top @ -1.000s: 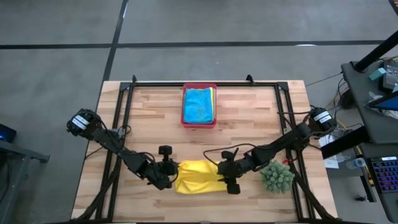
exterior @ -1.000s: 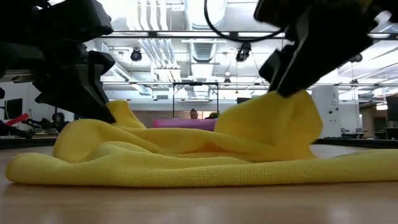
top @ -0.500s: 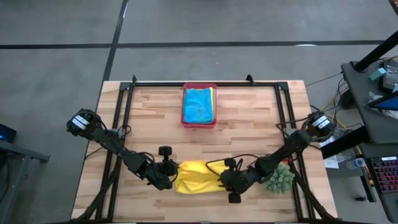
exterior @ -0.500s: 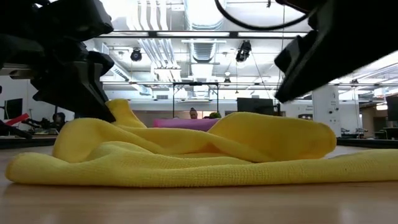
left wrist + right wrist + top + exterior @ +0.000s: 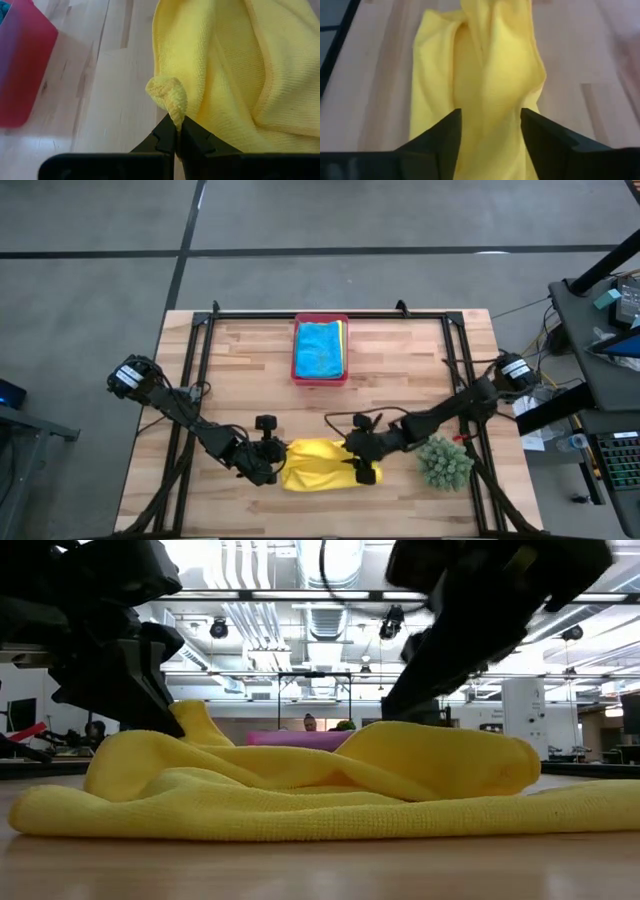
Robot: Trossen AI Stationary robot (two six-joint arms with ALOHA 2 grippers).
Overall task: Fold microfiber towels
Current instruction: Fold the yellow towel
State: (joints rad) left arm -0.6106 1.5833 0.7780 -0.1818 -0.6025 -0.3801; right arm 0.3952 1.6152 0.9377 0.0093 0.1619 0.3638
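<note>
Left gripper (image 5: 176,131) has its fingers pinched together on a bunched corner of the yellow microfiber towel (image 5: 318,464), which lies crumpled on the wooden table (image 5: 400,370), well short of the pink tray (image 5: 320,378). Only the right wrist view shows the right gripper (image 5: 490,130) with fingers apart, straddling the towel's other end without gripping it. From above, both arms reach low toward the towel, the spiky green plant (image 5: 445,464) beside the right one.
</note>
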